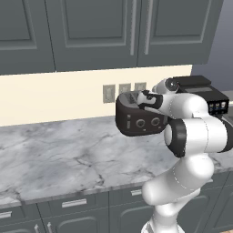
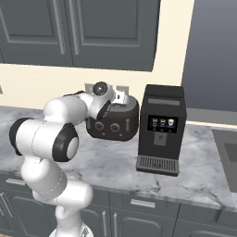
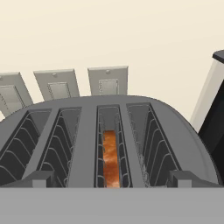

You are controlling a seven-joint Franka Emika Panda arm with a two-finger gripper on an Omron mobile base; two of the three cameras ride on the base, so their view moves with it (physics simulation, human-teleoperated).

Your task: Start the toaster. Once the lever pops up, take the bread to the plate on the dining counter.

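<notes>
The squat black toaster (image 1: 139, 122) stands on the marble worktop against the wall, with two round knobs and the small pale lever (image 2: 127, 124) on its front. My gripper (image 1: 138, 98) hovers just above its top, open, with nothing between the fingers. In the hand view the fingertips (image 3: 42, 179) stand wide apart over the four slots. The bread (image 3: 110, 157) sits low inside the third slot from the left, its tan-brown edge showing. The plate and the dining counter are out of view.
A tall boxy black coffee machine (image 2: 162, 127) stands close on the toaster's right. Three wall outlet plates (image 3: 107, 81) sit behind the toaster. Dark upper cabinets (image 1: 95, 32) hang overhead. The marble worktop (image 1: 54, 154) stretches left; a sink edge (image 2: 227, 152) lies far right.
</notes>
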